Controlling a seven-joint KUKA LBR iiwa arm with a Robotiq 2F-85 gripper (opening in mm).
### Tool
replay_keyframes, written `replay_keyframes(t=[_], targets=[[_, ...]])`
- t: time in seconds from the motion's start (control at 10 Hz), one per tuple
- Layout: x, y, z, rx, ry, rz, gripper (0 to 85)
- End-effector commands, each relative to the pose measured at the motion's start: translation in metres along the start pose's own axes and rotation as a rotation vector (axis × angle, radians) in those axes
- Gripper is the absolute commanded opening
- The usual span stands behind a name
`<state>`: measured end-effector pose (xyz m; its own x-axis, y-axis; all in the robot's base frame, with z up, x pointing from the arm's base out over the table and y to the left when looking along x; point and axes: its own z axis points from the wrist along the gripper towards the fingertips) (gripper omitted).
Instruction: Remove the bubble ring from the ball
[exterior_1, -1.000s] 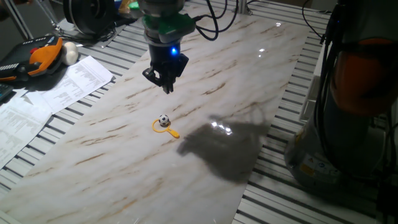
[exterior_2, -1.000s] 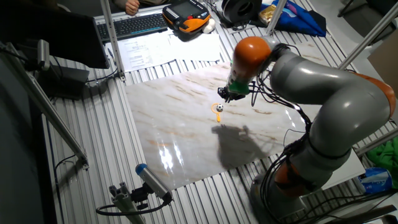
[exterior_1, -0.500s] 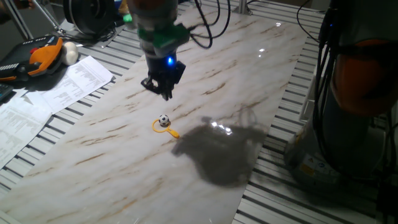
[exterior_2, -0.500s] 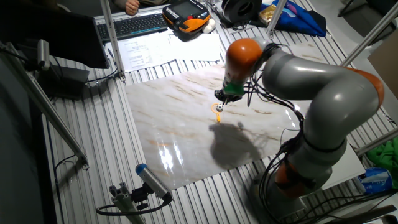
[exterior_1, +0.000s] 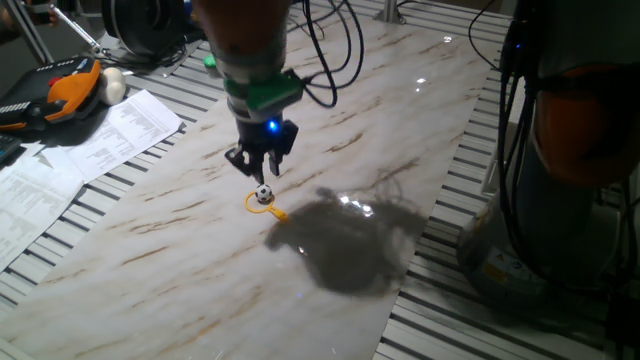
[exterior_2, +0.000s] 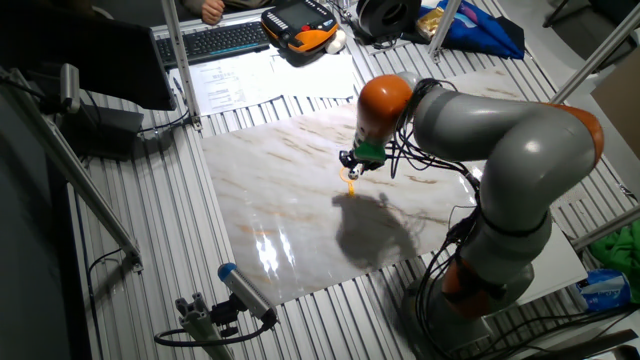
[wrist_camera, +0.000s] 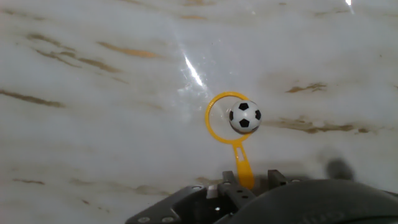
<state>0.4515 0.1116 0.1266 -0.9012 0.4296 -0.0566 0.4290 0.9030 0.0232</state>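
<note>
The tiny black-and-white ball (wrist_camera: 245, 117) lies on the marble board inside the loop of the yellow-orange bubble ring (wrist_camera: 211, 122), against the loop's right side. The ring's short handle points toward my hand. My gripper (wrist_camera: 249, 183) is open and hangs well above the ring, without gripping it. In one fixed view the gripper (exterior_1: 259, 172) looks just above the ball (exterior_1: 263, 193) and ring (exterior_1: 272, 209). In the other fixed view the ball shows just below the gripper; most of the ring (exterior_2: 352, 184) shows.
An orange-and-black tool (exterior_1: 62, 93) and a whitish round thing (exterior_1: 112, 87) lie at the far left beside printed papers (exterior_1: 70, 150). The arm's base (exterior_1: 560, 200) stands at the right. A keyboard (exterior_2: 215, 40) lies beyond the marble board (exterior_2: 290, 230).
The gripper has moved almost straight down toward the ball and ring, and is still well above them. The ball and ring have not moved.
</note>
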Motion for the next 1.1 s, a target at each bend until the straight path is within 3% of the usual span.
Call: replay_keyframes(t=[0.0, 0.3, 0.6, 0.7, 1.0], targets=[[0.000, 0.001, 0.009, -0.003, -0.006, 0.003, 34.0], [0.001, 0.004, 0.036, -0.027, -0.015, 0.009, 34.0], [0.003, 0.005, 0.054, -0.025, -0.016, 0.009, 34.0], [0.003, 0.005, 0.060, -0.026, -0.007, 0.012, 51.0], [0.001, 0.003, 0.072, -0.021, -0.021, -0.002, 51.0]])
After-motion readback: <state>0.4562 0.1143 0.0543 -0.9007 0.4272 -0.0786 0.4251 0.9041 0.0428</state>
